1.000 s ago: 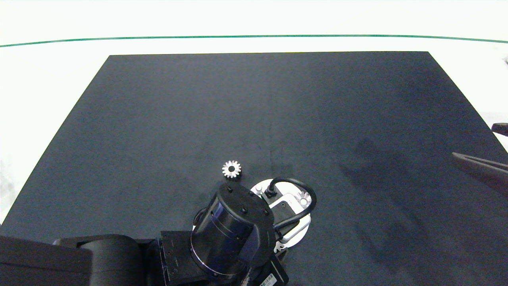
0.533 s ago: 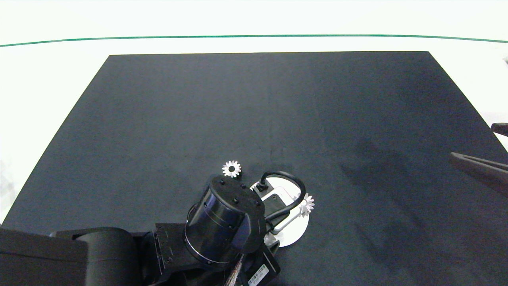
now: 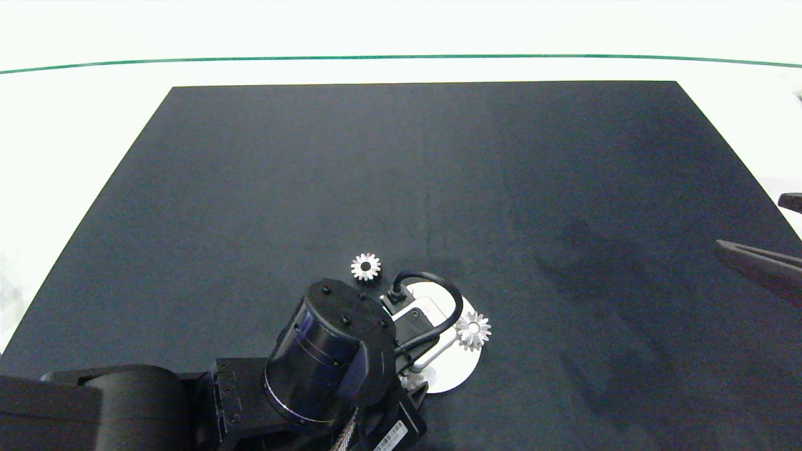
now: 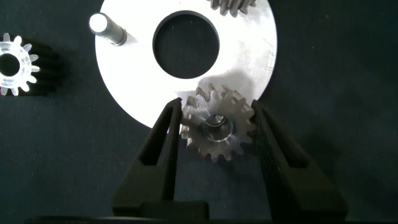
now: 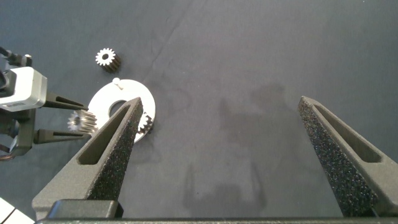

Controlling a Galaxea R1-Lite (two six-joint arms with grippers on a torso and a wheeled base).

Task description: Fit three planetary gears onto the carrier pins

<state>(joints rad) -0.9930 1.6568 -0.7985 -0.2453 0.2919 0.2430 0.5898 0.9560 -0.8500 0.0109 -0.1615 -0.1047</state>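
The white carrier disc [image 4: 249,50] lies on the mat under my left arm. A silver planetary gear [image 4: 217,127] sits over a carrier pin at the disc's rim, with my left gripper [image 4: 216,104] opening around its teeth. That gear [image 3: 473,330] is at the disc's near left rim in the head view. A second gear [image 4: 233,5] sits on another part of the disc, mostly cut off in the left wrist view. One carrier pin [image 4: 102,25] stands bare. A third gear [image 3: 365,267] lies loose on the mat just beyond the disc. My right gripper [image 5: 219,102] hangs open far to the right.
A black mat [image 3: 438,156] covers the white table [image 3: 62,125], and a green line [image 3: 401,57] runs along the far side. My left arm's wrist [image 3: 326,357] and cable [image 3: 438,300] hide much of the disc from above.
My left arm has drawn back toward the near left. The second gear came out from under the cable and now shows whole at the disc's right rim. The right arm stayed put.
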